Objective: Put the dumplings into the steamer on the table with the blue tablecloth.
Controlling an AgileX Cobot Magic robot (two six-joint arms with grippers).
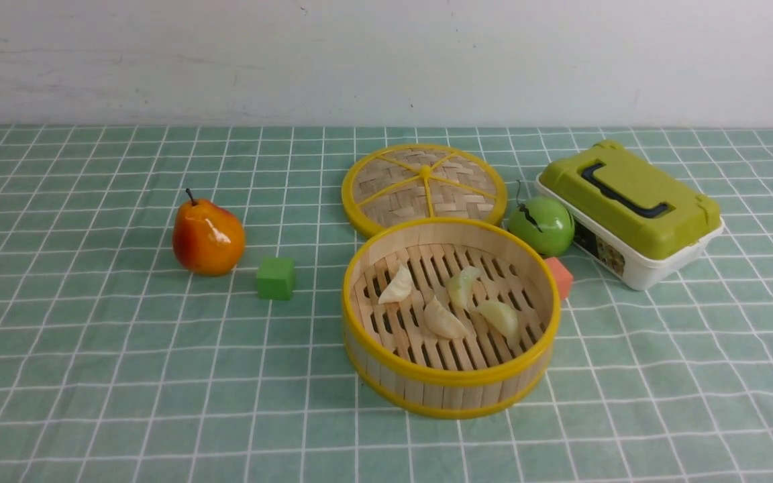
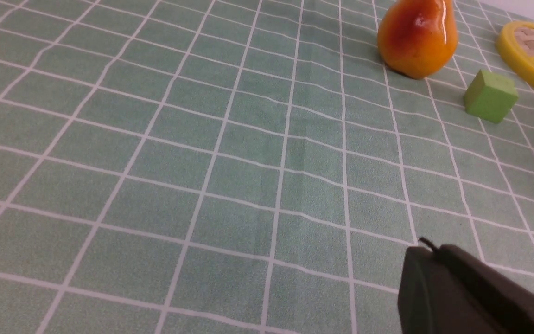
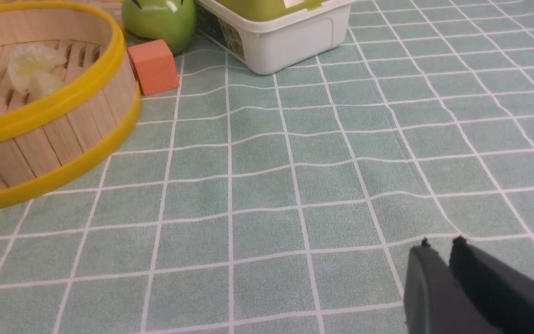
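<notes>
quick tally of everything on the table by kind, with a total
dumplings: 4, all in the steamer
steamer: 1
woven lid: 1
pear: 1
green apple: 1
green cube: 1
orange cube: 1
green-lidded box: 1
total: 11

The steamer [image 1: 450,382] hides part of the orange cube [image 1: 561,276] and the lid [image 1: 422,184] behind it. In the right wrist view its far side runs off the picture's edge.
</notes>
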